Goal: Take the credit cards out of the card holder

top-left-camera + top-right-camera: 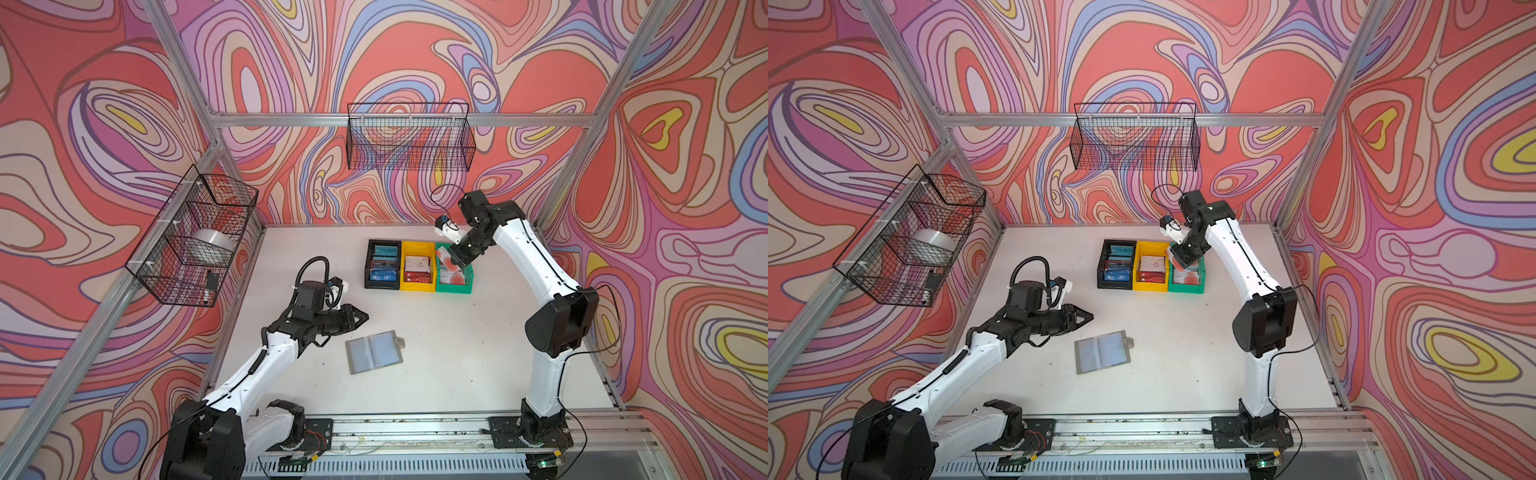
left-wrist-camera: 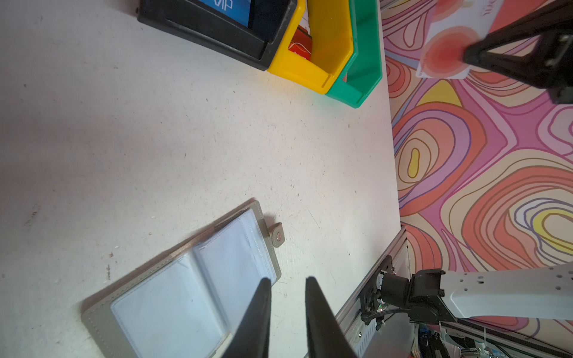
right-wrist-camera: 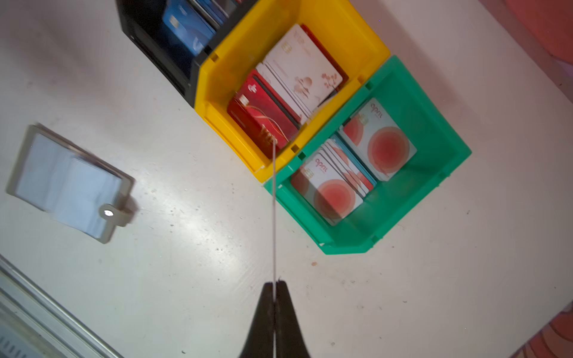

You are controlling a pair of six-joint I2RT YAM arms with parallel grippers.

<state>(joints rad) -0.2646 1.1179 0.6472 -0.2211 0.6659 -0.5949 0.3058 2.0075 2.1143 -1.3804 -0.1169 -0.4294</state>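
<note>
While the right gripper hangs over the green bin, its jaws are clenched on one edge of a pale card with a big red circle. In the right wrist view that card shows edge-on, a thin line running out from between the fingertips. In the left wrist view its printed face shows, lifted clear of the bin.

The holder lies open and flat on the tabletop, clear pockets up. It sits a little left of the middle and nearer the front edge than the back. Its snap tab sticks out from the side that faces the right edge.

The left gripper hovers near the holder's back edge, apart from it. Its jaws stand slightly parted with nothing between them, and both black fingers show in the left wrist view with a bare gap.

Three bins stand side by side near the back edge, touching one another: a black bin on the left, a yellow bin in the middle, and the green one on the right. The green bin holds pale cards with red circles, in two stacks. The yellow bin holds red cards and white cards, leaning on each other. The black bin holds blue cards.
</note>
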